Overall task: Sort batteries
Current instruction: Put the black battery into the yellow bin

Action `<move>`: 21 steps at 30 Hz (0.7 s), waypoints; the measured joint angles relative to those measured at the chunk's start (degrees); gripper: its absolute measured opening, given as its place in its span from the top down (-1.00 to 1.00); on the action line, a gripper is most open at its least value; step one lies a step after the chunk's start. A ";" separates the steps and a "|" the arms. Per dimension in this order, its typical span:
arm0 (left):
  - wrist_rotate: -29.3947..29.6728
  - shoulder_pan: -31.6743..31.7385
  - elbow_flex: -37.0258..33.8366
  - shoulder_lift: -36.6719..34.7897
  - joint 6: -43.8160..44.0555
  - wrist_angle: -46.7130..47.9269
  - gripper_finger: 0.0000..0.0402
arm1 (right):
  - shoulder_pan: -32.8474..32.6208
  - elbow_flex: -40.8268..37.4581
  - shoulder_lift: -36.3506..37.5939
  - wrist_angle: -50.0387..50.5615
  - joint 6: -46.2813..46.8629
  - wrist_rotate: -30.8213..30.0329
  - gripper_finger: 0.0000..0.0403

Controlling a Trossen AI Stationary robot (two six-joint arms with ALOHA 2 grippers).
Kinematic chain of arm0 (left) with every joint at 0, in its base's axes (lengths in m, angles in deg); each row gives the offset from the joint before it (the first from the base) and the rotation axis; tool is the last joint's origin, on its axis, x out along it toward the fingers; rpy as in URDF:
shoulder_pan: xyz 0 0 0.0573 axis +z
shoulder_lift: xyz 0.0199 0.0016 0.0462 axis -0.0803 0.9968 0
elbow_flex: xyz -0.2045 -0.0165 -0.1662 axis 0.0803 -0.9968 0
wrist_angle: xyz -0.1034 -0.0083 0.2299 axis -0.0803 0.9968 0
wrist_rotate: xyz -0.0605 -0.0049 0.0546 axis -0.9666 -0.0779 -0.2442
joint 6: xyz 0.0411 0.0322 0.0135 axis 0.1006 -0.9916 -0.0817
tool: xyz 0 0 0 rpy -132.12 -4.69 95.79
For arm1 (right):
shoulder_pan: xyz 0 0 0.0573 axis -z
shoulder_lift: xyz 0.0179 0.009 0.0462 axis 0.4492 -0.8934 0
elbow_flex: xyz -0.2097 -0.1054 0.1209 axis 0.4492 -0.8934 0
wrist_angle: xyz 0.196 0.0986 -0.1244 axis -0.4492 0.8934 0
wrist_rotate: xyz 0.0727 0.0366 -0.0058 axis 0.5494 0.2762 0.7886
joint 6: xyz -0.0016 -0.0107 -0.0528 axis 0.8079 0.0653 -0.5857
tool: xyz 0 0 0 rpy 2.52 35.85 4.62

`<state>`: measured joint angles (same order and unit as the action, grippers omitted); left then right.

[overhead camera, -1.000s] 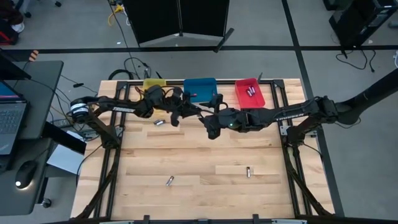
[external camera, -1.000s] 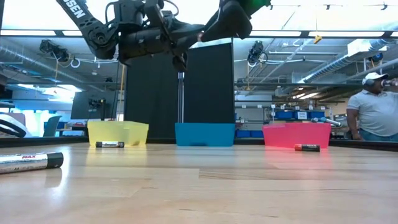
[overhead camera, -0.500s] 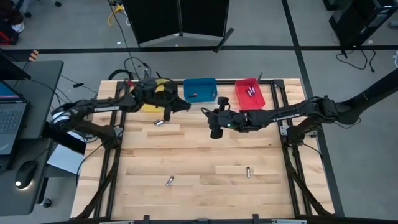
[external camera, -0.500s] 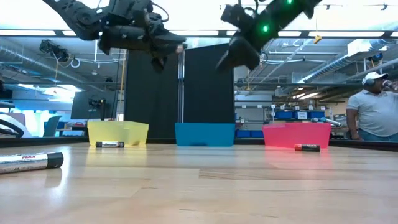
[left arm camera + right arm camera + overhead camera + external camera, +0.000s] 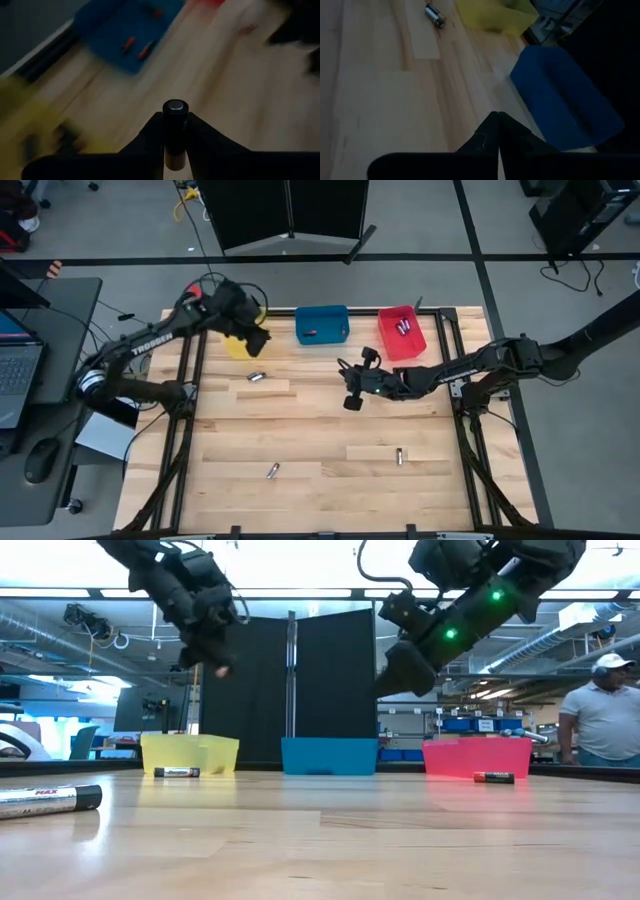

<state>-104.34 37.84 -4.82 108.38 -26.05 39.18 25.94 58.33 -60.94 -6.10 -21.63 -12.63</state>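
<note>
One battery (image 5: 175,131) is clamped between the fingers of the left gripper (image 5: 252,340). In the left wrist view it stands upright between the two dark fingers, with its dark round end cap toward the camera and a lighter, tan body below. This gripper hangs in the air over the yellow bin (image 5: 240,343), at the far left side of the table (image 5: 330,460).

The other batteries lie in different places. One battery (image 5: 256,377) rests on the wood just in front of the yellow bin. Two more are on the near part of the table: one (image 5: 272,471) toward the left and one (image 5: 399,456) toward the right, well apart from each other. The blue bin (image 5: 321,323) holds small cells with reddish ends (image 5: 138,45), and the red bin (image 5: 400,330) holds a few silvery cells (image 5: 404,327). In the low view a large battery (image 5: 48,800) lies close to the camera at the left.

The right gripper (image 5: 350,398) is above the middle of the table, in front of the blue and red bins. Its fingers are pressed together and nothing is between them, as the right wrist view shows.

Behind the table, at the right in the low view, a person (image 5: 608,715) in a light shirt and a cap stands in the room.
</note>
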 joint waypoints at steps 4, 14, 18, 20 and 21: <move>7.76 4.22 5.85 3.37 -4.56 7.85 0.72 | -0.46 -0.03 0.00 0.15 1.06 0.43 0.97; 19.84 13.20 9.90 17.23 -9.52 13.91 0.72 | -0.62 -0.03 0.00 0.73 1.15 1.68 0.95; 20.03 14.65 12.61 23.10 -11.61 12.95 0.72 | -0.62 -0.03 0.00 0.75 1.39 1.74 0.95; 20.06 15.01 13.80 26.06 -12.23 12.51 0.72 | -0.62 -0.03 0.00 0.76 1.52 1.76 0.95; 20.06 15.14 14.34 27.52 -12.31 12.65 0.72 | -0.63 -0.03 0.00 0.80 1.52 1.78 0.95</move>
<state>-84.28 52.98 9.52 135.90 -38.35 51.84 25.31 58.29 -60.94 -5.30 -20.11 -10.84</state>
